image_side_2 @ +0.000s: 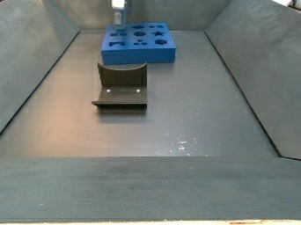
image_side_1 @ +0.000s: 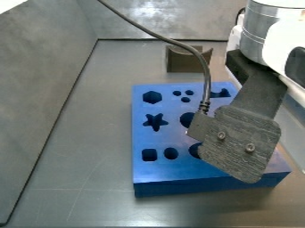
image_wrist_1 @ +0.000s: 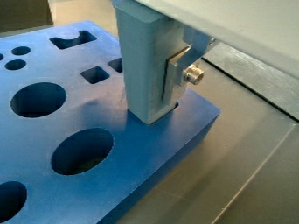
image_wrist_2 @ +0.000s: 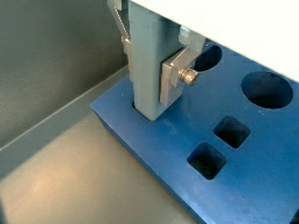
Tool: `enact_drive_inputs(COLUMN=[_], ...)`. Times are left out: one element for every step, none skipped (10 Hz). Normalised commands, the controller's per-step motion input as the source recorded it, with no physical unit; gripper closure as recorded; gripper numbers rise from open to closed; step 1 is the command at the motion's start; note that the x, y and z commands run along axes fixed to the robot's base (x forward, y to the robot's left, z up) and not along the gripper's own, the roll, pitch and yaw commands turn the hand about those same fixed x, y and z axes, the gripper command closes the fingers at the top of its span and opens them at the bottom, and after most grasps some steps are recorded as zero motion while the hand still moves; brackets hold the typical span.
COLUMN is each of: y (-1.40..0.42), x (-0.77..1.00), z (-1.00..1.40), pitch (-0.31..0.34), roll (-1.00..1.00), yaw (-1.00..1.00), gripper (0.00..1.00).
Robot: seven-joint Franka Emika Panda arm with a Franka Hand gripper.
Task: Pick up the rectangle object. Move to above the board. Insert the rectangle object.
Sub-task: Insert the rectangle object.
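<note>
Clamped on the rectangle object (image_wrist_1: 149, 61), the gripper (image_wrist_1: 163, 74) stands over a corner of the board (image_wrist_1: 70, 122); a silver finger (image_wrist_2: 177, 72) presses flat against the block's side in both wrist views; the block stands upright, long axis vertical, its lower end at a cutout in the board's top face near an edge, beside the round cutouts; in a side view the arm (image_side_1: 268, 53) descends steeply over the board, wrist pointing down; the fixture (image_side_2: 121, 86) sits well apart from the board.
</note>
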Motion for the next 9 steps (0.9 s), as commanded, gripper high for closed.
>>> enact_drive_inputs(y=[-0.45, -0.5, -0.53, -0.55, -0.55, -0.55, -0.55, -0.52, 0.0], x=[0.26, 0.29, 0.29, 0.29, 0.3, 0.29, 0.29, 0.31, -0.05], z=[-1.0, -1.0, -1.0, -1.0, -1.0, -1.0, -1.0, -1.0, -0.07], pitch=[-0.069, -0.083, -0.086, -0.086, -0.089, -0.089, -0.089, -0.109, -0.289], roll=[0.27, 0.22, 0.19, 0.17, 0.17, 0.18, 0.17, 0.17, 0.05], yaw=[-0.25, -0.28, -0.3, -0.31, -0.31, -0.3, -0.31, -0.27, 0.0], gripper=[1.0, 1.0, 1.0, 1.0, 1.0, 1.0, 1.0, 1.0, 1.0])
